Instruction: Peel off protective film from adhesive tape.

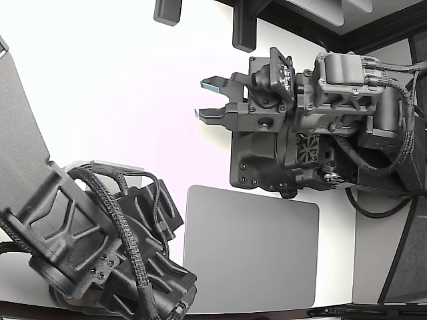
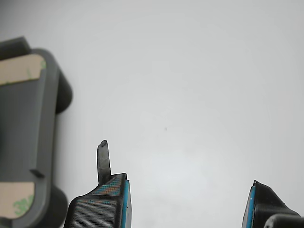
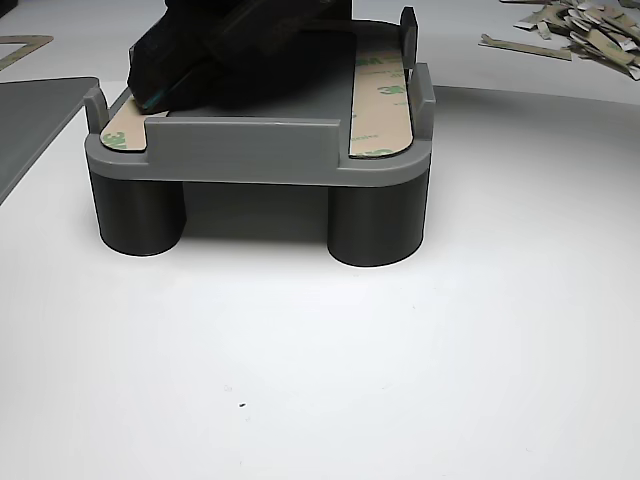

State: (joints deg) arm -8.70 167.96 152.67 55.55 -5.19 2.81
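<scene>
Claw (image 2: pixel 187 204) is apart, nothing between its blue-edged tips; a thin dark sliver (image 2: pixel 103 161) sticks up from one finger (image 2: pixel 99 206), can't tell what it is. In the ext. view the claw (image 1: pixel 208 100) hangs over bare white table (image 1: pixel 120 80), tips pointing to that view's left, w/ a grey mat (image 1: pixel 253 257) below the arm. Just beside the claw in the wrist view sits the grey fixture (image 2: pixel 33 133), off to the side of the fingers, not touching; two tan tape strips show on it, one w/ film (image 2: pixel 19 69) near its far end, another (image 2: pixel 16 202) near the near end, green print on both. Other view shows the fixture (image 3: pixel 260 150) raised on round legs, a tape strip (image 3: pixel 382 95) along each long edge, both w/ tan film on. A dark arm part (image 3: pixel 230 45) hangs over the fixture there. Well apart, a heap of film scraps (image 3: pixel 585 35) lies on the table in the far corner.
</scene>
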